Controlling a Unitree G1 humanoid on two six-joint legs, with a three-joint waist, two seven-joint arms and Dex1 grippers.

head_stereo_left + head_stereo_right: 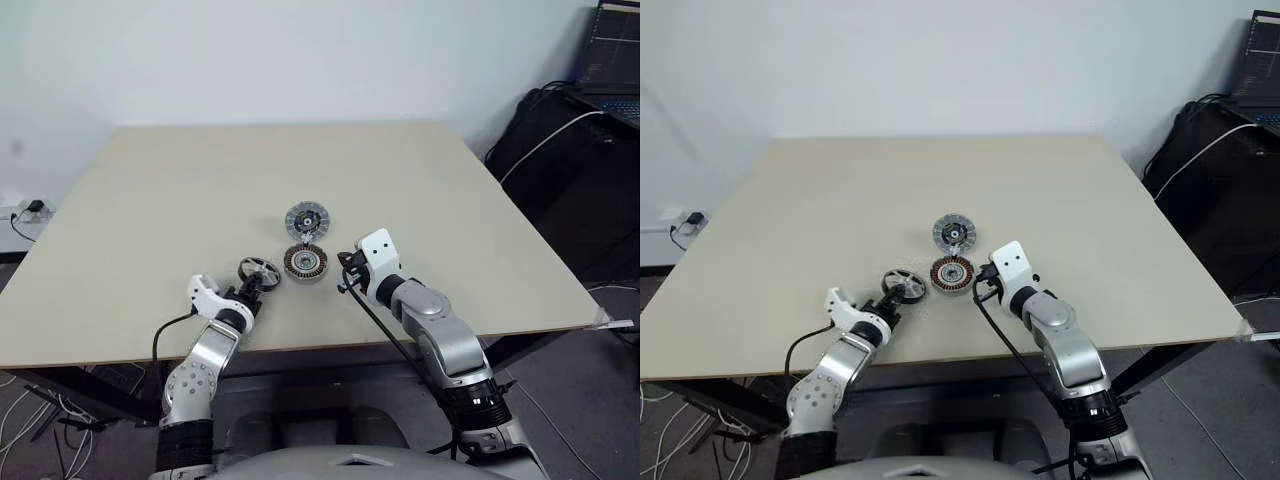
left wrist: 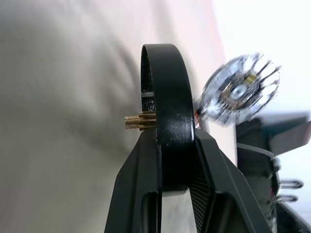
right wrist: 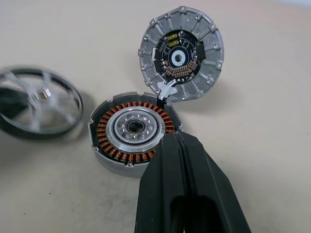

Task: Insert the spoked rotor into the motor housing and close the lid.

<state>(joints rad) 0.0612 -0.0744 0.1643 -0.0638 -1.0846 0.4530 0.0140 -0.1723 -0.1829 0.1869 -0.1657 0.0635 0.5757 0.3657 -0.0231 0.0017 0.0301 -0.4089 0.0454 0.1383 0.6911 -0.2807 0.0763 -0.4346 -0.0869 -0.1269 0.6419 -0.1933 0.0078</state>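
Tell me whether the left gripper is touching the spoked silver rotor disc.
Touching: the left wrist view shows the left gripper clamping the rotor's dark rim.

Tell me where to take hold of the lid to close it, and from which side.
Grip the lid by its outer rim on the far edge, opposite the small tab that meets the motor housing. It lies face up behind the housing, dark hub showing; the ridged rim looks the safest hold, and coming from the far side spares the exposed middle.
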